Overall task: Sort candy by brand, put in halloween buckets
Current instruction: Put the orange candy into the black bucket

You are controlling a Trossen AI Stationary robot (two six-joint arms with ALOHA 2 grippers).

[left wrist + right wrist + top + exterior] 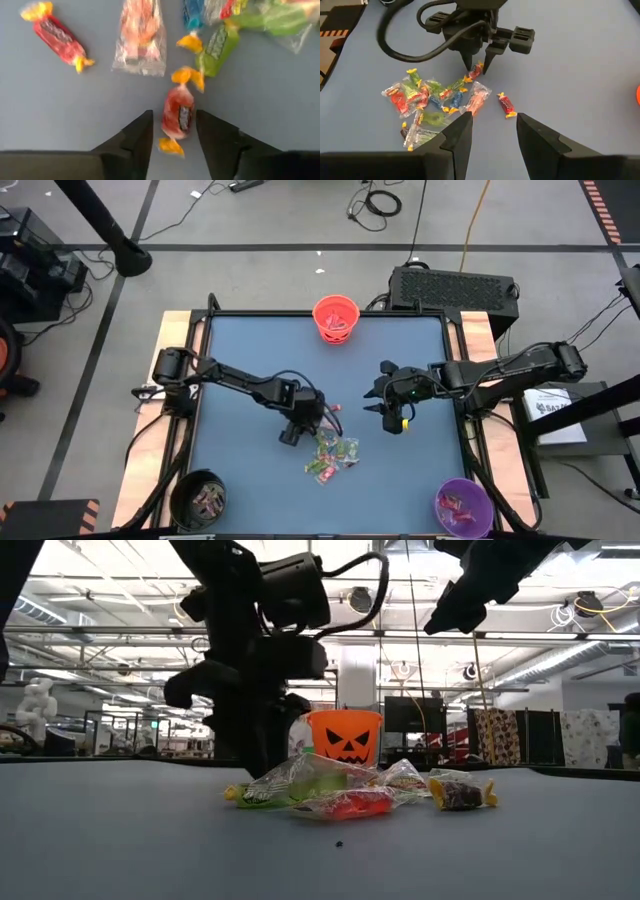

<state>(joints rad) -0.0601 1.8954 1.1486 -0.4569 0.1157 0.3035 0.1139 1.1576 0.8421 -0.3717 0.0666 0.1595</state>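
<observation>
A pile of small wrapped candy (332,455) (427,100) in red, green and blue wrappers lies on the blue table, near its middle. My left gripper (292,436) (174,135) is down at the pile's left edge, open. Its fingers stand on either side of one red candy with yellow ends (178,116) (476,70), with narrow gaps showing. My right gripper (378,395) (492,130) hovers open above the table, right of the pile. The orange bucket (336,318) stands at the far edge, the black bucket (200,498) at the near left corner, the purple bucket (463,508) at the near right.
A lone red candy (506,106) lies apart from the pile, toward my right gripper. All three buckets hold some candy. Bare table stretches between the pile and each bucket. Wooden strips (170,340) border the table's left and right sides.
</observation>
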